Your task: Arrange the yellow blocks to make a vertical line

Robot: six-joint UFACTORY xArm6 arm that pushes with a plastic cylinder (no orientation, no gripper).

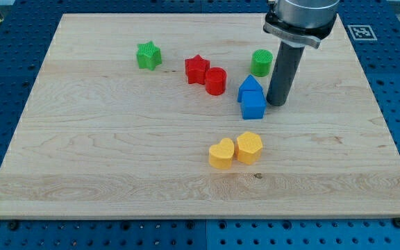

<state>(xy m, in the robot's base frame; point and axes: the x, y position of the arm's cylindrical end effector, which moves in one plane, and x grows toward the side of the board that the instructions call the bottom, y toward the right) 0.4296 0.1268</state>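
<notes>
Two yellow blocks lie side by side below the board's middle: a yellow heart (221, 153) on the left and a yellow hexagon (249, 147) touching it on the right. My tip (277, 104) rests on the board just right of the two blue blocks, well above and to the right of the yellow pair. The rod rises to the arm's head at the view's top.
A blue triangular block (251, 86) and a blue block (253, 105) sit together left of my tip. A green cylinder (261, 62) stands above them. A red star (196, 69) and a red cylinder (215, 80) are at centre top. A green star (148, 55) is at upper left.
</notes>
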